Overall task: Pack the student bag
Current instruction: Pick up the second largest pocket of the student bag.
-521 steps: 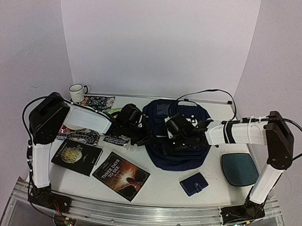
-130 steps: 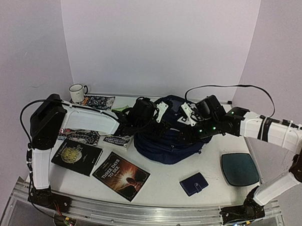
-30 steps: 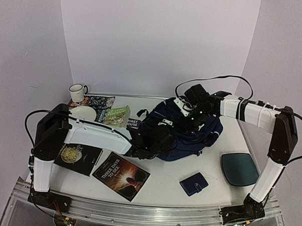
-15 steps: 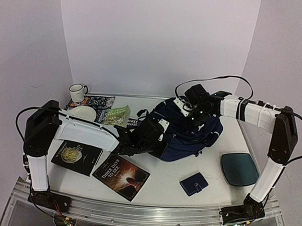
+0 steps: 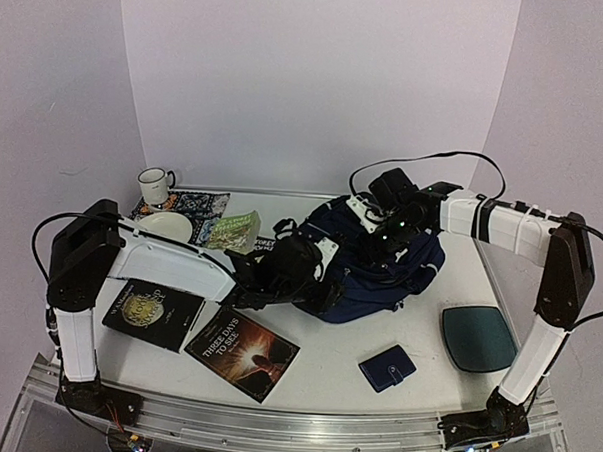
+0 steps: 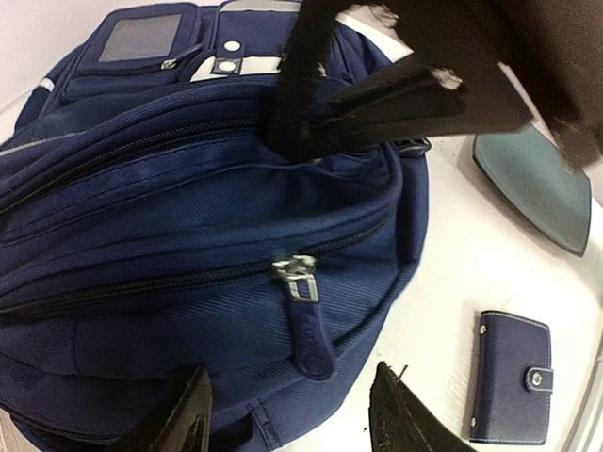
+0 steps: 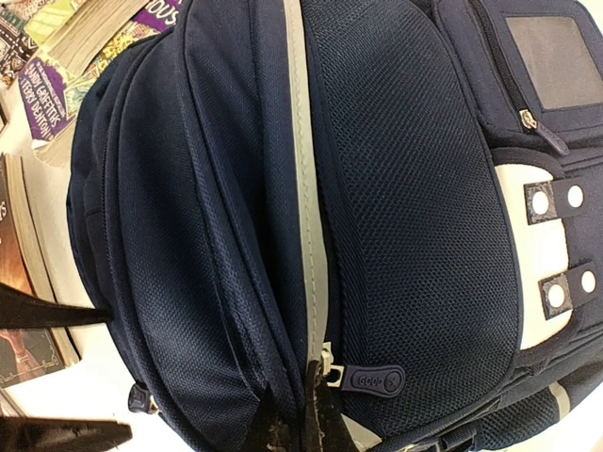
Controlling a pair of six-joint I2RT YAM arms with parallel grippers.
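Right tool [image 7: 301, 419] pressed together, pinching seam of student bag [image 5: 380, 269]; left tool [image 6: 287, 419] spread. Tabletop [image 5: 325, 372] carries bag at centre frame, wallet [image 5: 386, 369] lower right, zip pull [image 6: 309, 330] inside left tool's gap, untouched. Risk: right pinch slips, bag slumps, small pull escapes closing tool.

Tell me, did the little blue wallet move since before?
No. The wallet lies where it was, beside the teal pad, in front of the student bag.

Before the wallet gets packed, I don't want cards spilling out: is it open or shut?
Shut. The wallet lies flat with its cover folded over, and its snap tab is fastened across the opening edge.
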